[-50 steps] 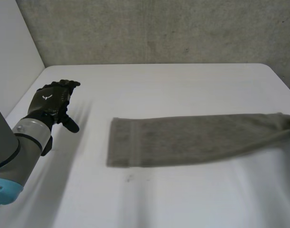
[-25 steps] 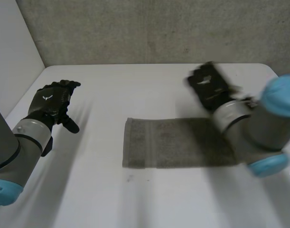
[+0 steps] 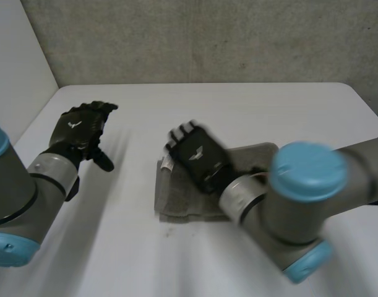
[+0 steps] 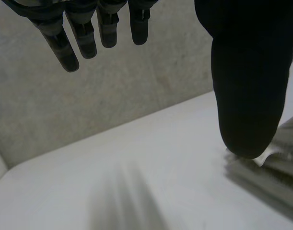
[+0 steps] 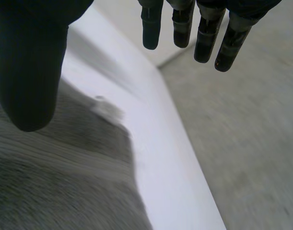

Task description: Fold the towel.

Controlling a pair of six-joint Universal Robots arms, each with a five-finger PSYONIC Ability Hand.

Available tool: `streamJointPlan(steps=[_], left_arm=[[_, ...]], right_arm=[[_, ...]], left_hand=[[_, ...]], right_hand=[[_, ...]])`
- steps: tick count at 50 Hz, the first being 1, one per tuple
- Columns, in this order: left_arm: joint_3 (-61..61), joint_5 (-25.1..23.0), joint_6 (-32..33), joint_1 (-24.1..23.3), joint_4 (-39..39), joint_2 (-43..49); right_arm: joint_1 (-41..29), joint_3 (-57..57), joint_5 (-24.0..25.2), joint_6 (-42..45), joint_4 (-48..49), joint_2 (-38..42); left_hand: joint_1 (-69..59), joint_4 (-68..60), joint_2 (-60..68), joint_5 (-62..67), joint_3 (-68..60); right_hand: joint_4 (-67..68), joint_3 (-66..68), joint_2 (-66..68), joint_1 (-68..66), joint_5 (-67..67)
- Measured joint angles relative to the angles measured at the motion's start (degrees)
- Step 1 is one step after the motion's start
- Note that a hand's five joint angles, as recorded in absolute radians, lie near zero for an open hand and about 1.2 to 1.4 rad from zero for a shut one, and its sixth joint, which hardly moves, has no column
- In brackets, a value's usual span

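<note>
In the head view, the grey towel (image 3: 179, 201) is seen layered at the frame's centre on the white table (image 3: 250, 111), partly covered by the right hand (image 3: 198, 158). The left hand (image 3: 80, 130) is held at centre left, well apart from it. In the left wrist view, the fingers (image 4: 84, 40) are kept straight and empty, with the towel's layered edge beside the thumb. In the right wrist view, the fingers (image 5: 206, 38) are extended with nothing grasped, and the towel is spread under the palm.

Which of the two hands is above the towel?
The right hand: it is open over the folded towel. The left hand, also open, is off to the side, over the bare table.
</note>
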State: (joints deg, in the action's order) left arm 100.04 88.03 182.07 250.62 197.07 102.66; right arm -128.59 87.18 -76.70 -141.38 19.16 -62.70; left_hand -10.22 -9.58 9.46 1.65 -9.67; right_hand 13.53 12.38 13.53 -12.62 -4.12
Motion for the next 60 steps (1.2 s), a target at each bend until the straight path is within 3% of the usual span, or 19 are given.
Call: streamJointPlan(steps=[4, 10, 18, 25, 26, 28, 33, 37, 45, 49, 52, 57, 59, 60], left_arm=[[-2.8, 0.1, -0.1, -3.0, 0.4, 1.4], [-7.6, 0.3, -0.2, -8.0, 0.5, 5.6], [-14.4, 0.6, -0.1, -14.5, 0.3, 14.3], [-16.0, 0.9, 0.0, -16.9, -0.1, 18.8], [-15.5, 1.0, 0.0, -17.1, -0.3, 18.9], [-14.8, 1.2, 0.0, -17.1, -0.4, 18.7], [-11.7, 2.6, 0.1, -17.0, -0.6, 16.4], [-8.9, 4.1, 0.1, -16.7, -0.7, 13.3], [-2.8, 5.7, 0.1, -13.7, -0.7, 4.1], [-0.5, 7.1, 0.0, -12.0, -0.7, 0.5], [-0.1, 7.6, 0.0, -11.7, -0.7, -0.1], [1.0, 11.3, -0.2, -9.9, -0.7, -2.2], [0.9, 11.8, -0.3, -9.6, -0.7, -2.2], [0.5, 12.0, -0.3, -9.3, -0.6, -2.1]], right_arm=[[6.6, 4.0, 0.2, -10.9, -1.1, -6.1], [16.5, 9.6, 1.2, -19.7, -6.2, -10.5], [26.4, 17.0, 4.5, -17.9, -9.7, -11.1], [31.4, 20.2, 9.6, -13.4, -9.3, -7.0], [31.8, 19.6, 10.4, -12.9, -9.0, -5.0], [32.0, 18.7, 10.9, -12.6, -8.9, -3.3], [31.6, 15.2, 10.7, -12.9, -8.6, -1.1], [30.2, 11.8, 8.8, -13.8, -8.5, -2.2], [15.3, 0.1, 3.9, -15.6, -9.2, -3.9], [6.6, -5.6, 3.6, -15.3, -10.8, 0.1], [4.8, -6.7, 3.8, -15.1, -11.4, 1.3], [-5.5, -13.5, 4.1, -11.8, -16.9, 10.6], [-6.6, -14.4, 3.8, -10.9, -18.1, 12.1], [-7.4, -15.0, 3.1, -10.4, -19.0, 12.8]], left_hand=[[0.0, 0.0, 0.1, 0.0, 0.0], [0.0, -0.2, 0.3, 0.0, -0.2], [-0.2, -0.9, 1.1, 0.0, -0.8], [-0.2, -0.9, 1.1, 0.0, -0.8], [-0.2, -0.9, 1.1, 0.0, -0.8], [-0.2, -0.9, 1.1, 0.0, -0.8], [-0.2, -0.9, 1.0, 0.0, -0.7], [0.0, -0.8, 1.0, 0.0, -0.7], [0.0, -0.8, 1.0, 0.0, -0.7], [0.0, -0.8, 1.0, 0.0, -0.7], [0.0, -0.8, 1.0, 0.0, -0.7], [0.0, -0.8, 1.0, 0.0, -0.7], [0.0, -0.8, 1.0, 0.0, -0.7], [0.0, -0.8, 1.0, 0.0, -0.7]], right_hand=[[0.0, 0.0, 0.0, 0.0, 0.0], [0.0, 0.0, 0.0, 0.0, 0.0], [0.3, 0.8, 0.3, -0.3, -0.3], [20.5, 21.7, 20.3, -17.3, -18.8], [35.1, 36.3, 36.1, -28.6, -32.9], [48.4, 49.2, 48.2, -36.6, -45.4], [54.7, 54.5, 52.1, -40.5, -50.2], [54.8, 55.2, 52.2, -40.9, -50.7], [54.8, 55.5, 53.3, -41.4, -51.9], [54.8, 55.8, 53.3, -41.4, -52.1], [54.8, 55.8, 53.3, -41.4, -52.1], [53.0, 54.0, 52.5, -41.4, -51.5], [41.4, 42.5, 40.1, -31.3, -41.1], [22.2, 23.4, 20.6, -14.3, -23.0]])
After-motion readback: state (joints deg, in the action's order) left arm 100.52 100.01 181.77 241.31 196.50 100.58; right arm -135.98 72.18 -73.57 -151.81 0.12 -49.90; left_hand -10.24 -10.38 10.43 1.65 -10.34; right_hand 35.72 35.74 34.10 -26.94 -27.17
